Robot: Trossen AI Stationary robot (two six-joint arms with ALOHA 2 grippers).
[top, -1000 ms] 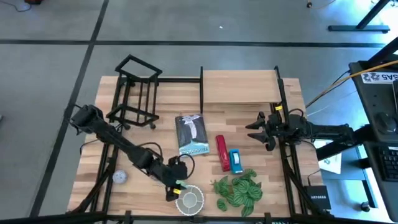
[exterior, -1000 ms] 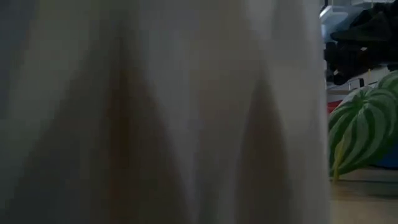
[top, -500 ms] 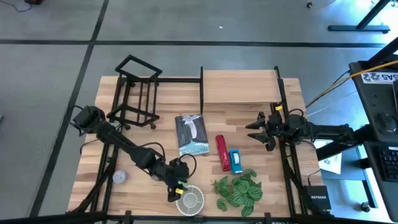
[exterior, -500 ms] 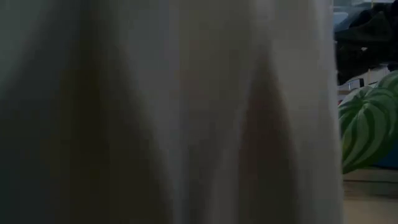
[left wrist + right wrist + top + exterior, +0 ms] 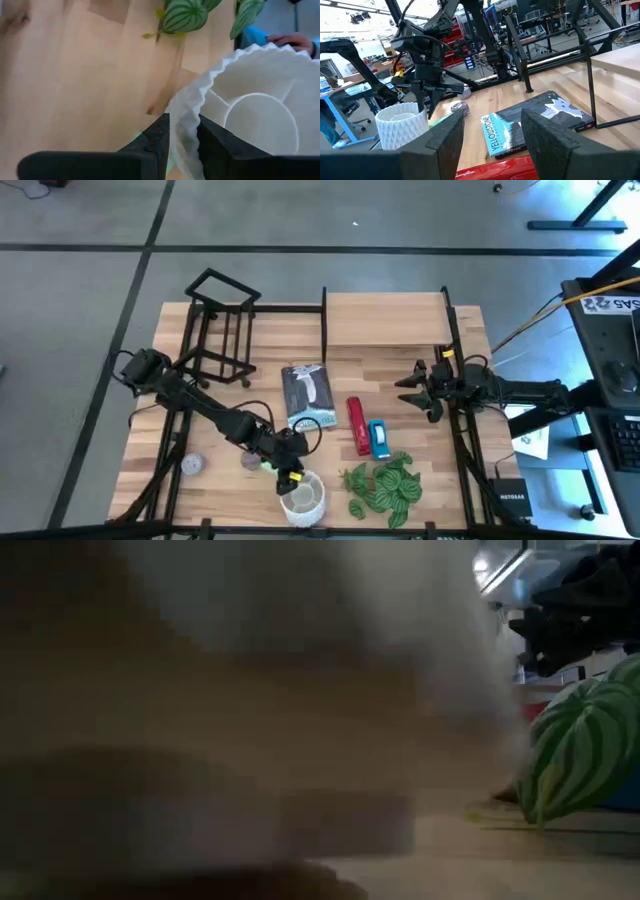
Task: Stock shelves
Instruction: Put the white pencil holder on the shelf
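1. Looks like the pickup step of the stocking job. The left gripper sits at the near edge of the table with its fingers clamped on the rim of the white pot. In the left wrist view the thin wall runs right between the two dark fingers, one inside and one outside.

2. I can't tell whether the pot is off the wood yet. The low view is just a pale blur filling most of the frame.

3. Next move, I'd guess: raise it and carry it to the far side, where the shelves are. The small black rack stands at the far left, and the light-wood shelf board sits between black uprights, far middle. The carry has to pass over or around the book.

4. The right gripper is parked well apart at the right side, fingers spread and holding nothing.

5. Materials: the pot is a rigid-looking white cylinder with a faceted, pleated skin and a wavy rim. A rim pinch could let it tilt, so I'd go slow. The rack is all thin bars, open frame. The board is flat and smooth.

6. Other stock waiting includes a glossy dark book, a red stapler, a small blue box and a fake striped-leaf plant.
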